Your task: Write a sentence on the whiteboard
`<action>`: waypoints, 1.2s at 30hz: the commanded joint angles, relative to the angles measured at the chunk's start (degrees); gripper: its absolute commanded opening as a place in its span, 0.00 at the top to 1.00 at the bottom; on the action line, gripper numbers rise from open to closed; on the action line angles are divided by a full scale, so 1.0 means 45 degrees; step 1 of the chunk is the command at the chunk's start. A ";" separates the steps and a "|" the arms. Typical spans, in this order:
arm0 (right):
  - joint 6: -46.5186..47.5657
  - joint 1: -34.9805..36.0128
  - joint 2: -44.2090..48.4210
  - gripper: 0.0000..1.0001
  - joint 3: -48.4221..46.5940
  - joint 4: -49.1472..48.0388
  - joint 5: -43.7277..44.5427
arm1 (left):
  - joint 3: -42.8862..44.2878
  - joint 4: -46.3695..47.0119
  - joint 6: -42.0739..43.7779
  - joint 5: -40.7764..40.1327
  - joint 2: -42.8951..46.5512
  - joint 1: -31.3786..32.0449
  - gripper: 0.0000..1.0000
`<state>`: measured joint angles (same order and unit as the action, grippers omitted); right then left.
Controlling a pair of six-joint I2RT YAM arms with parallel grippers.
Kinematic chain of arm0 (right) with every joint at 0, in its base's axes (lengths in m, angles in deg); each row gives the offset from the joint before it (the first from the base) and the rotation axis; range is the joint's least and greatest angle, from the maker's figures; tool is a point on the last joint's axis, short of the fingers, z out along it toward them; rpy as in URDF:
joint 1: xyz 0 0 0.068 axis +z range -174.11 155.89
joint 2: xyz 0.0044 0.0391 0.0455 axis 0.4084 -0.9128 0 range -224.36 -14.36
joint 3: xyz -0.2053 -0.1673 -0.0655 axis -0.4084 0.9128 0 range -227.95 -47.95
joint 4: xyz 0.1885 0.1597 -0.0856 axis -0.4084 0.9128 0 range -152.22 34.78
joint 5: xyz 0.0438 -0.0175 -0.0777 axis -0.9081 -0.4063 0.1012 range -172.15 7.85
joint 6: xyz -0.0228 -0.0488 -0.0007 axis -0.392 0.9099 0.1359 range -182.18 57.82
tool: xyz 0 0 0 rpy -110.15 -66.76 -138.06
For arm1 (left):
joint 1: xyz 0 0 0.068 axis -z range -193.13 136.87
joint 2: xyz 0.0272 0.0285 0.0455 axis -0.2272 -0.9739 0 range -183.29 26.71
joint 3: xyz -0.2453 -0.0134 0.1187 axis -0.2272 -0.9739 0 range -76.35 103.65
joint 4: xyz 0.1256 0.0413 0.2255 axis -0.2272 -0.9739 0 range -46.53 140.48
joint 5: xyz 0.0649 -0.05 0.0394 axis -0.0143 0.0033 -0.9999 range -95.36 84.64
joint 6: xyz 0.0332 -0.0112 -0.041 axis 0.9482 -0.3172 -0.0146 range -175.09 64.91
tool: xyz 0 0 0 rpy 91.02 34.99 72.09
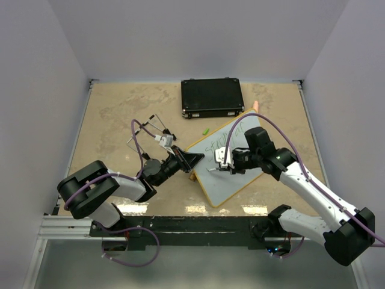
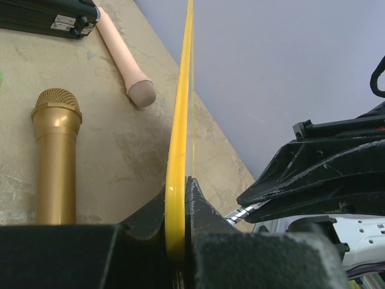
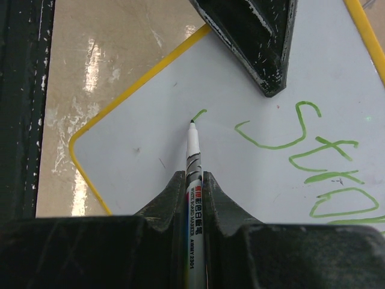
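Note:
The whiteboard [image 1: 231, 180], white with a yellow rim, lies slanted on the table. My left gripper [image 1: 194, 161] is shut on its left edge; in the left wrist view the yellow rim [image 2: 180, 120] runs edge-on between the jaws of that gripper [image 2: 178, 205]. My right gripper [image 1: 224, 162] is shut on a white marker [image 3: 194, 162], whose tip touches the whiteboard [image 3: 138, 138] at a short fresh green stroke. Green lettering of the sentence [image 3: 313, 162] runs to the right of the tip. It also shows faintly from above as lettering [image 1: 219, 141].
A black case [image 1: 212, 97] lies at the back. A green cap [image 1: 205, 130] sits beside the board's back-left edge. A thin wire frame [image 1: 150, 129] stands left of the board. A gold microphone [image 2: 55, 156] lies by the board's left edge, and a pink one behind the board.

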<state>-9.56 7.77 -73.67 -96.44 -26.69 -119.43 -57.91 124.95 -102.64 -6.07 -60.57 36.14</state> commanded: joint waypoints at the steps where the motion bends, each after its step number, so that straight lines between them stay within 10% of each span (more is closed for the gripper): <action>1: 0.0493 0.0065 -0.0062 1.00 0.0150 0.0639 0.0237 | -0.0015 0.0383 0.0801 -0.0506 -0.0076 0.0026 1.00; 36: -0.0365 0.0084 -0.0161 1.00 -0.0455 0.0114 0.0022 | -0.0093 0.0657 0.0762 -0.0369 -0.0252 0.0026 1.00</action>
<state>-9.02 8.10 -74.81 -97.05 -23.04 -120.17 -57.94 125.37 -102.61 -6.07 -60.86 36.14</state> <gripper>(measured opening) 0.131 0.087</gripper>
